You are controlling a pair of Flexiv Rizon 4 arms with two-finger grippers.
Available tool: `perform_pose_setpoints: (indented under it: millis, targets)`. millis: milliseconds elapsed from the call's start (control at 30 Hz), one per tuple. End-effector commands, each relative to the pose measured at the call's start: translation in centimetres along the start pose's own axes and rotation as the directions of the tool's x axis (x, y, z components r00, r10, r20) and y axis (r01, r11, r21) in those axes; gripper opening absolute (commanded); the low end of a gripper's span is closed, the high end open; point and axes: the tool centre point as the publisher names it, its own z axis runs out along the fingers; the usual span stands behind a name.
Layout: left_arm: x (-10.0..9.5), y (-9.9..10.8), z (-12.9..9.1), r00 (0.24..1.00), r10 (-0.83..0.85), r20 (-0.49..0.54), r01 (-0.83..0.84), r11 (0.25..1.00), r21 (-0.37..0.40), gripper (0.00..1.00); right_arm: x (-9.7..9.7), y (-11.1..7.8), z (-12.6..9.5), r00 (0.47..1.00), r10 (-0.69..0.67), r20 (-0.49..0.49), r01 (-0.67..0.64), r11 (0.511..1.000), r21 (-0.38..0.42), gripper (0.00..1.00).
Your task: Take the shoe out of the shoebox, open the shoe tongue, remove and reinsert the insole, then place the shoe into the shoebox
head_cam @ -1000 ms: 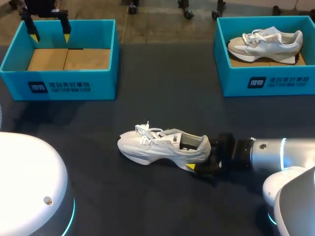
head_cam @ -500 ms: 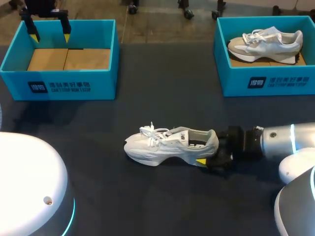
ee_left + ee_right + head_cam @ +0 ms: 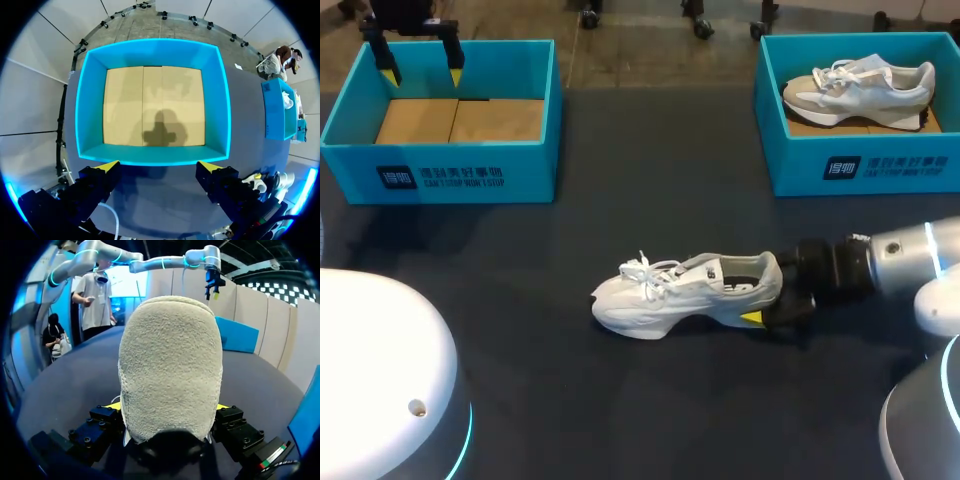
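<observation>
Head view: right gripper [image 3: 761, 304] tight around heel of shoe [image 3: 685, 293]; left gripper [image 3: 421, 70] agape, empty.

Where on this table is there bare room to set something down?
The widest bare table stretch lies between the left shoebox and the right shoebox, down to the white shoe. Also bare: ahead of its toe, in front of the left shoebox. Crowded: the heel, where the right claw grips, and the right shoebox, holding a second shoe.
</observation>
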Motion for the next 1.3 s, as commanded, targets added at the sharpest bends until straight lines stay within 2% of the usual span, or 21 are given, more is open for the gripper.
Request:
perform_pose_setpoints:
  millis: [33, 267, 1000, 1033, 1067, 1133, 1167, 1267, 1300]
  targets:
    - [0.0, 0.0, 0.0, 1.000, 0.000, 0.000, 0.000, 1.000, 0.000, 1.00, -0.7, -0.2, 0.1, 0.999, 0.001, -0.037, -0.001, 1.000, -0.001, 0.00]
    - [0.0, 0.0, 0.0, 1.000, 0.000, 0.000, 0.000, 1.000, 0.000, 1.00, -0.5, -0.3, 0.7, 0.999, 0.006, -0.038, -0.006, 1.000, -0.017, 0.00]
    - [0.0, 0.0, 0.0, 1.000, 0.000, 0.000, 0.000, 1.000, 0.000, 1.00, -0.5, -0.3, 0.7, 0.999, 0.010, -0.039, -0.010, 1.000, -0.009, 0.00]
    - [0.5, 0.2, -0.4, 1.000, -0.006, -0.014, 0.006, 1.000, 0.030, 1.00, -0.5, -0.3, 0.7, 0.999, 0.010, -0.039, -0.010, 1.000, -0.009, 0.00]
    - [1.0, 0.4, -0.9, 0.999, -0.042, -0.008, 0.042, 0.999, 0.001, 1.00, -0.5, -0.3, 0.7, 0.999, 0.010, -0.039, -0.010, 1.000, -0.009, 0.00]
    - [1.9, 0.8, -1.7, 0.995, -0.093, -0.022, 0.093, 0.996, -0.008, 1.00, -0.5, -0.3, 0.7, 0.999, 0.010, -0.039, -0.010, 1.000, -0.009, 0.00]
    - [2.4, 1.1, -2.0, 0.995, -0.102, -0.009, 0.102, 0.994, 0.035, 1.00, -0.5, -0.3, 0.7, 0.999, 0.010, -0.039, -0.010, 1.000, -0.009, 0.00]
    - [4.0, 2.1, -2.5, 0.987, -0.158, 0.022, 0.156, 0.985, 0.070, 1.00, -0.5, -0.3, 0.7, 0.999, 0.010, -0.039, -0.010, 1.000, -0.009, 0.00]
    - [4.5, 2.4, -2.6, 0.987, -0.159, -0.002, 0.159, 0.986, 0.045, 1.00, -0.5, -0.3, 0.7, 0.999, 0.010, -0.039, -0.010, 1.000, -0.009, 0.00]
